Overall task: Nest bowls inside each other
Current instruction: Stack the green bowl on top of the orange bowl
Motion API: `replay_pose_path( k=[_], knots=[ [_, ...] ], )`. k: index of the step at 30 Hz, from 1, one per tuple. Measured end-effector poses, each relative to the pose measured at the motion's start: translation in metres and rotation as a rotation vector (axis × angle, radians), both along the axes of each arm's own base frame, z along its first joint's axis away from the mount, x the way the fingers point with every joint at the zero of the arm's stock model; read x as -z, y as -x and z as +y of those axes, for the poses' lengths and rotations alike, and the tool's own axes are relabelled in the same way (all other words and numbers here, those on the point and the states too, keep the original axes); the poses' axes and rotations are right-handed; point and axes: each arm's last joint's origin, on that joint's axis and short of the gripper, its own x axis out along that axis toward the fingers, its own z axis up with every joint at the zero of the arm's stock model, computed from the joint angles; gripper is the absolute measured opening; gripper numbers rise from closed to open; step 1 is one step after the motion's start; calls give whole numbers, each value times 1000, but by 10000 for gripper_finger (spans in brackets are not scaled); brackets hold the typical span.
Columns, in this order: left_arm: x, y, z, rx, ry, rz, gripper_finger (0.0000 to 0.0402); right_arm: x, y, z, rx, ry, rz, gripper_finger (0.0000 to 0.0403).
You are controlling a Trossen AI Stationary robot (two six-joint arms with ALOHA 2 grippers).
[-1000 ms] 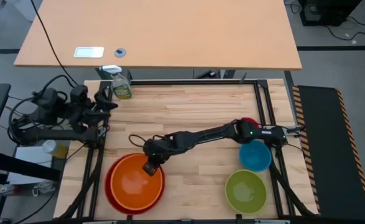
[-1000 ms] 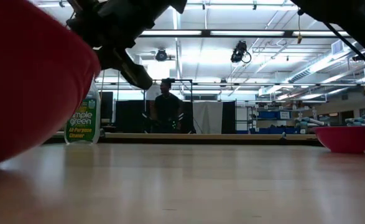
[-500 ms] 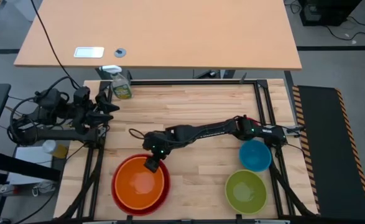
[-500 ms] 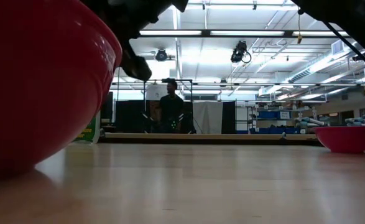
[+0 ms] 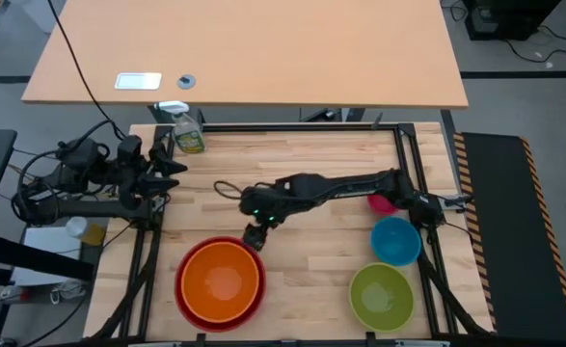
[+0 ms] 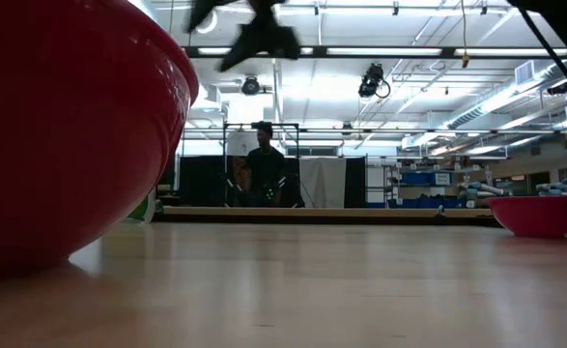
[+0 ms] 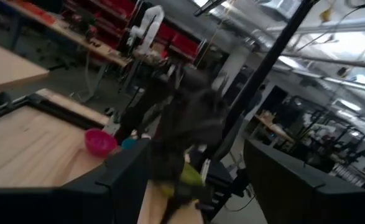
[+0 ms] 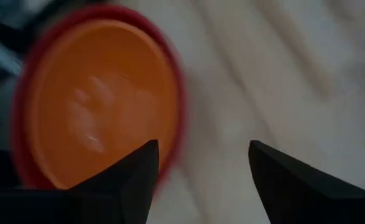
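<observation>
Fingers (image 8: 132,180) of the right gripper (image 5: 255,235) are seen spread wide with nothing held between them, moving up and away, well above the table, off the far right side of the nested pair of bowls. Near the table's front left corner, the large round glossy red plastic bowl (image 5: 184,305) is set upright, mouth up, and the slightly smaller round glossy orange plastic bowl (image 5: 220,281) is seated inside it, so that only a thin red rim is shown around the orange one. From table height, the red bowl's curved outer wall (image 6: 70,126) fills the near left of the picture.

Along the right side of the pale wooden table (image 5: 302,164), three more bowls are stood singly, each upright and open to the ceiling with nothing in it: a round glossy green plastic bowl (image 5: 381,297) nearest the front, a smaller round glossy blue plastic bowl (image 5: 395,241) just behind it, and a small round pink-magenta plastic bowl (image 5: 383,204) behind that, partly covered by the right arm. Being round, none of the bowls shows a long axis.

The left gripper (image 5: 170,166) is parked at the table's left edge with its fingers apart and nothing held, near a yellow-green spray bottle (image 5: 186,130) stood at the far left corner.
</observation>
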Motion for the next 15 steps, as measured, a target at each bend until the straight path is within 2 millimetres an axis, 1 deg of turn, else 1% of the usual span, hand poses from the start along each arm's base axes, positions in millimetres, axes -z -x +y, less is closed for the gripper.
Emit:
replay_pose_path(
  k=[2,4,6,8,10,11,13,15],
  knots=[
    [3,-2,0,-9,4,33,260,-9,17,-4,14,37,80,248],
    [5,-5,1,-9,7,59,260,-20,32,-6,-8,79,131,244],
    [6,-8,1,-9,10,79,260,-28,48,-3,-74,130,196,240],
    [8,-12,2,-9,11,97,260,-32,62,5,-183,174,267,237],
    [9,-17,2,-9,13,112,260,-30,72,13,-292,203,345,232],
    [9,-19,2,-9,12,123,260,-26,72,18,-350,208,346,230],
    [11,-25,3,-9,1,141,260,-20,77,28,-453,180,361,225],
    [12,-30,4,-9,1,160,260,-11,82,35,-512,142,401,219]
  ],
)
